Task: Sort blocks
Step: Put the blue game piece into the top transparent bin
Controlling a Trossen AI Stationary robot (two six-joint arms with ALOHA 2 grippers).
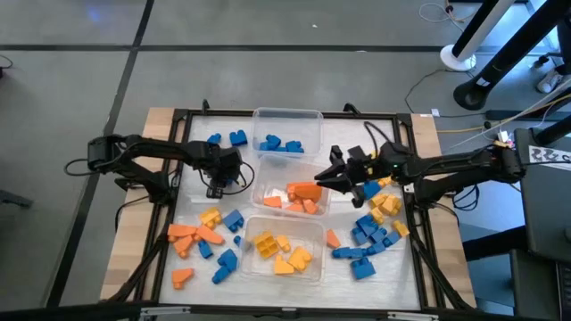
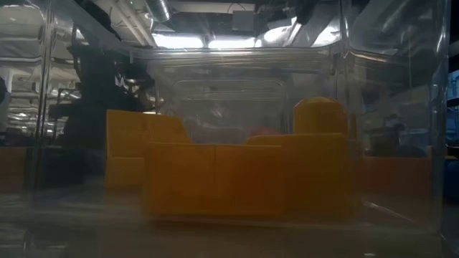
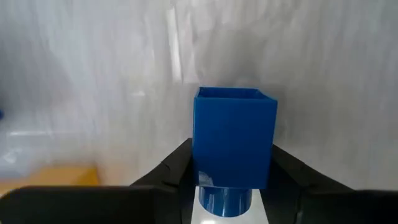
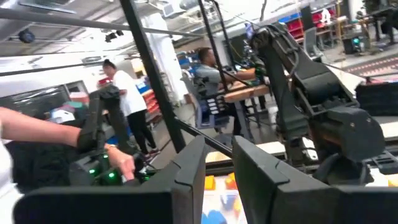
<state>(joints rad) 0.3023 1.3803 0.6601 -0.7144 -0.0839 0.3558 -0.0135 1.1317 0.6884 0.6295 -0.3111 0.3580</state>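
Nearest the counter's front edge, a tub (image 1: 284,248) of yellow blocks (image 1: 265,242); loose blocks (image 1: 368,236) crowd both front corners. The left pincer (image 1: 217,186) points down over bare counter, closed around a blue block (image 3: 233,143). The right pincer (image 1: 332,176) hovers level by the orange tub (image 1: 292,192), empty, jaws slightly parted. No legible writing.

So the bench (image 1: 161,120) is pale wood with a white sheet over the middle and a black frame round it. Three clear tubs sit right on it in a column down the centre: top tub (image 1: 287,125), middle tub (image 1: 268,192), bottom tub (image 1: 314,230). Loose blocks lie on the sheet too: blue ones (image 1: 226,139) upper left, an orange, yellow and blue mix (image 1: 207,239) lower left, and a blue and yellow pile (image 1: 373,230) lower right.
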